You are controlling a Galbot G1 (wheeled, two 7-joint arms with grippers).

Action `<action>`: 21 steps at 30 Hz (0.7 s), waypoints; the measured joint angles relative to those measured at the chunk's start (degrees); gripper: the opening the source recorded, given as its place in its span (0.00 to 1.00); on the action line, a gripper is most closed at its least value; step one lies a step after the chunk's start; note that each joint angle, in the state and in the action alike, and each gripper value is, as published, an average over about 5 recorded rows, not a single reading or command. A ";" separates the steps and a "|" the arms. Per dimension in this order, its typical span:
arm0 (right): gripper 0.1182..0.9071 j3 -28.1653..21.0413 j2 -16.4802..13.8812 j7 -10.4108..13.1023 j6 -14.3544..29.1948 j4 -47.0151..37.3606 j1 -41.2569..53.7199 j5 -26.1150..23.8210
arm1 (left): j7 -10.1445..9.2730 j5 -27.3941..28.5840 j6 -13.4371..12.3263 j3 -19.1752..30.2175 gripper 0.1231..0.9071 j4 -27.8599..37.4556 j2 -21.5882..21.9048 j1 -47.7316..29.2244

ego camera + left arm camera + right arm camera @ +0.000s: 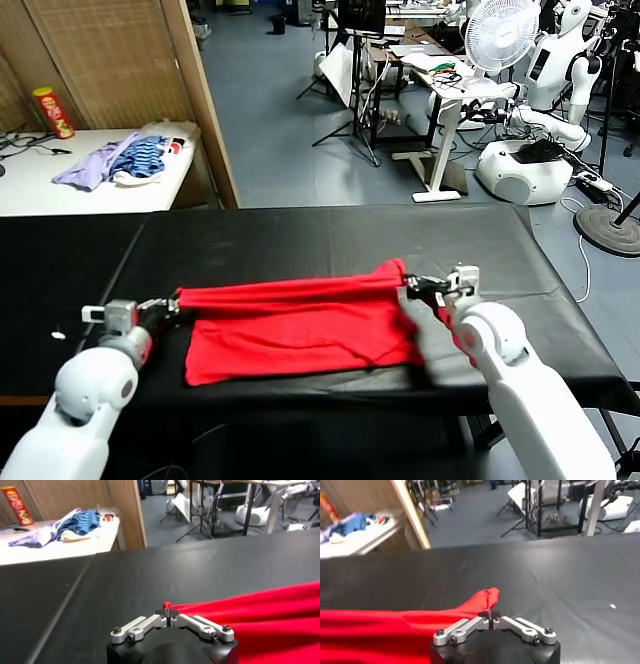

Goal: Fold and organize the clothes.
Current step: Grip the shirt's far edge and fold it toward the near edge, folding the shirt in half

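The red T-shirt (pixel 295 330) lies on the black bench (pixel 300 245), its far edge lifted and stretched taut between the two hands. The left hand (pixel 172 304) is pressed together on one corner of that edge; the right hand (pixel 412 287) pinches the other corner, where a small peak of red cloth sticks up past its fingertips. The rest of the shirt lies flat on the bench below the raised edge. Nothing lies between the hands but the cloth itself. Well apart, on a white side table (pixel 90 190) — a heap of lilac and blue-striped garments (pixel 120 160) and a red snack can (pixel 52 111) beside a wooden screen (pixel 120 60). Beyond the bench stand a white fan (pixel 500 35), tripods and other white robots (pixel 560 60).
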 joint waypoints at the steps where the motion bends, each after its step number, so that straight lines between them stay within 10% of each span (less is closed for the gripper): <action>1: 0.00 0.14 0.02 0.10 -0.02 0.73 -0.96 -0.46 | -0.01 0.28 0.03 -0.20 0.00 -0.74 -0.01 0.98; 6: 0.02 0.98 0.24 0.17 -0.03 3.50 -4.83 -1.34 | -0.06 2.56 0.42 -0.63 0.00 -4.15 -0.48 5.63; 11: 0.30 3.12 -0.14 -0.19 -0.03 6.34 -7.75 -0.63 | -0.09 4.46 0.98 -0.80 0.05 -6.65 -1.70 9.24; 21: 0.84 6.89 1.60 0.37 2.49 8.36 -7.80 -1.84 | -0.33 1.01 0.59 -3.35 0.71 -12.66 -3.95 13.64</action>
